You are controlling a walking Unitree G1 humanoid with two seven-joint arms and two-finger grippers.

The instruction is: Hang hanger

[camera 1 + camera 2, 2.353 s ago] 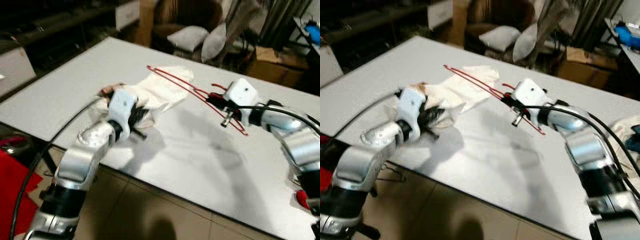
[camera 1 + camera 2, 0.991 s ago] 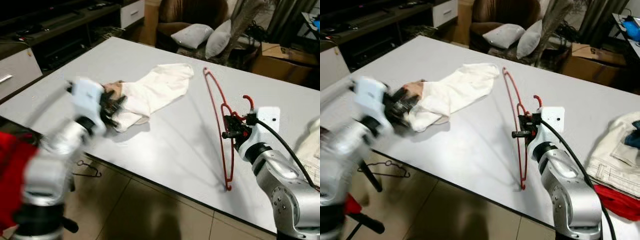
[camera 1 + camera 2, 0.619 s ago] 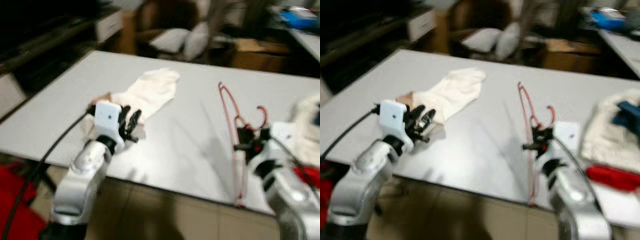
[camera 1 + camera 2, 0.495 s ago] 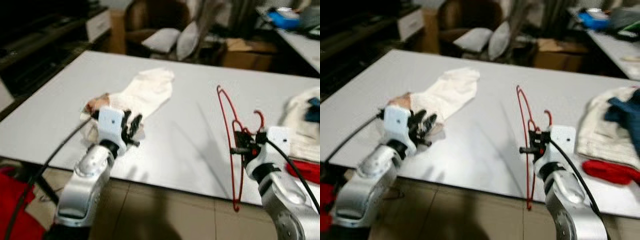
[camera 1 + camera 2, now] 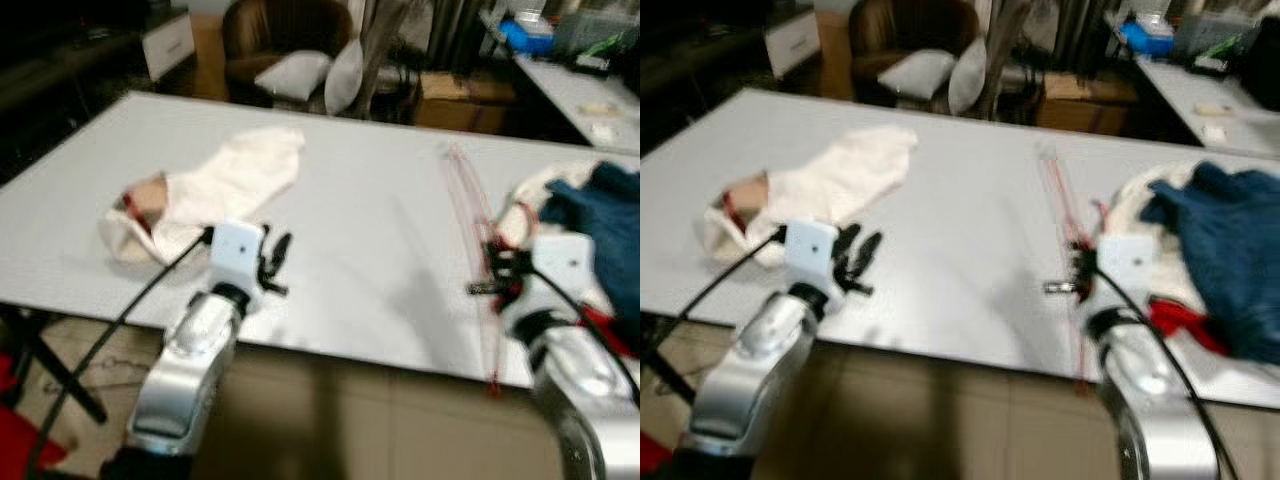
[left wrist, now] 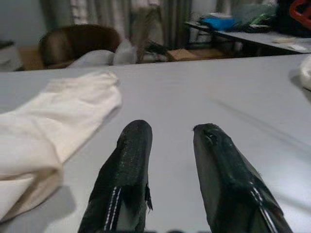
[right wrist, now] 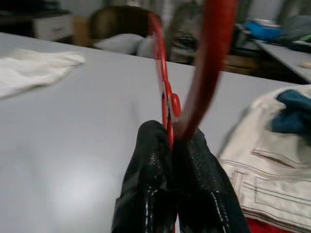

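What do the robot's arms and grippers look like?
Both arms are shiny silver tubes with rounded joints. Each ends in a white boxy wrist block. The left gripper and right gripper each have two long black fingers with a slightly rough, glossy surface. A black cable loops along each arm.

Red wire hanger (image 7: 163,73) – thin, upright over table edge (blurred)

The left pincer (image 6: 167,160) no longer grips the white cloth (image 5: 205,190) — it hovers open beside it; the right pincer (image 7: 170,145) now holds the hanger (image 5: 478,240) upright.
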